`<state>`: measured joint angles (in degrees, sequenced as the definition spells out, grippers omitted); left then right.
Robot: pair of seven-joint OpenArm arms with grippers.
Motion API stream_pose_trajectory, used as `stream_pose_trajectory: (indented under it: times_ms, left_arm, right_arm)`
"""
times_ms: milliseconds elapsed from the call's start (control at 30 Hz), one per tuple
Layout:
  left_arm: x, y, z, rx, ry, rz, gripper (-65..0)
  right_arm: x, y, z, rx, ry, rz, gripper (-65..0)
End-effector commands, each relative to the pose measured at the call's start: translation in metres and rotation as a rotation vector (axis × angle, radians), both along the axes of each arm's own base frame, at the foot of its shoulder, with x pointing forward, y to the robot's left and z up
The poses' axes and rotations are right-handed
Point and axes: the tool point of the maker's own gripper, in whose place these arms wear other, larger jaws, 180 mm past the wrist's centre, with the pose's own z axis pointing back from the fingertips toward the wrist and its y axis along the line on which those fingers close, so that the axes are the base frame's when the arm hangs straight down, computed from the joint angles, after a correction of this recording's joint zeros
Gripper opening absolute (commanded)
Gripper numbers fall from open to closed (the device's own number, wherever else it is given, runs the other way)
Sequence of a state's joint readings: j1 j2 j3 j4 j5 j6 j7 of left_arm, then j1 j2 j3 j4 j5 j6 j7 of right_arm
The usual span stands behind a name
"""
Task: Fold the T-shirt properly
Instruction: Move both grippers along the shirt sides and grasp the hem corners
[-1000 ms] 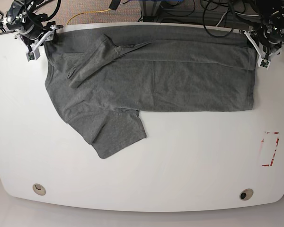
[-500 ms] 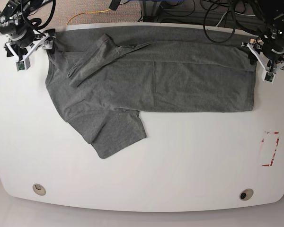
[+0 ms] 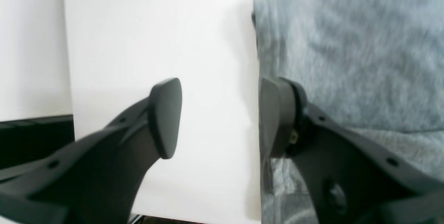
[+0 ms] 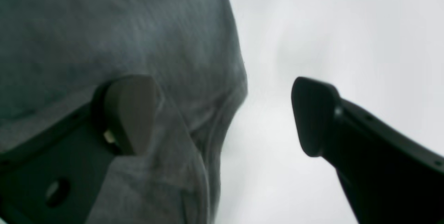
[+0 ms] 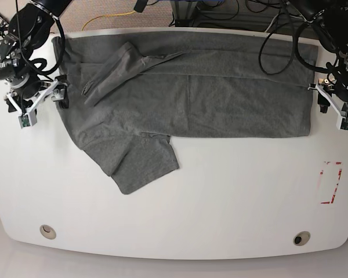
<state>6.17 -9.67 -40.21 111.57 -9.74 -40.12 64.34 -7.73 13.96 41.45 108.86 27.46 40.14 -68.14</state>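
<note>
A plain heather-grey cotton T-shirt (image 5: 185,87) lies folded lengthwise across the far half of a white rounded table (image 5: 220,202), one sleeve pointing nearward. The left gripper (image 5: 334,107) and right gripper (image 5: 39,101) flank its ends, jaws apart, holding nothing.

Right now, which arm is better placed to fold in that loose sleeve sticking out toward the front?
The right gripper. It hangs open beside the T-shirt at the sleeve end; the left gripper is at the hem end.
</note>
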Motion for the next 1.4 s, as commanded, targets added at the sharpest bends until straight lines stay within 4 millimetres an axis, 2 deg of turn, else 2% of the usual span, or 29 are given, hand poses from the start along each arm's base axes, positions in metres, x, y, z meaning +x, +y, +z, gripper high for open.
stream_pose_trajectory:
  times_ms: [0, 100, 267, 467, 600, 800, 900, 1000, 1100, 1367]
  left_arm:
    - [0.017, 0.002, 0.021, 0.017, -0.074, -0.005, -31.9]
    - [0.027, 0.003, 0.031, 0.016, -0.110, -0.003, -31.9]
    - [0.036, 0.003, 0.034, 0.000, -0.131, -0.001, -31.9]
    - [0.039, 0.004, 0.022, -0.036, -0.106, 0.009, -31.9]
    - [0.042, 0.005, 0.023, -0.042, -0.113, 0.010, -31.9]
    - [0.042, 0.005, 0.023, -0.043, -0.113, 0.012, -31.9]
    - [0.042, 0.005, 0.023, -0.043, -0.113, 0.012, -31.9]
    - [0.043, 0.005, 0.023, -0.044, -0.114, 0.012, -31.9]
    - [0.042, 0.006, 0.015, -0.063, -0.095, 0.017, -31.9]
    - [0.040, 0.006, -0.002, -0.099, -0.056, 0.027, -31.9]
  right_arm:
    - [0.015, -0.010, 0.008, -0.007, -0.028, -0.010, -7.5]
    - [0.031, -0.006, 0.008, 0.016, -0.036, 0.007, -7.5]
    - [0.053, 0.002, 0.008, 0.042, -0.043, 0.043, -7.5]
    - [0.081, 0.004, 0.010, 0.105, -0.064, 0.038, -7.5]
    - [0.101, 0.004, 0.007, 0.176, -0.080, 0.021, -7.5]
    - [0.125, 0.000, -0.004, 0.263, -0.113, -0.010, -6.7]
    - [0.138, 0.006, -0.021, 0.236, -0.062, 0.012, -6.7]
    - [0.144, 0.009, -0.032, 0.204, -0.047, 0.022, -6.7]
    - [0.147, 0.013, -0.041, 0.190, -0.051, 0.034, -6.7]
    - [0.149, 0.022, -0.065, 0.258, -0.025, 0.023, -7.0]
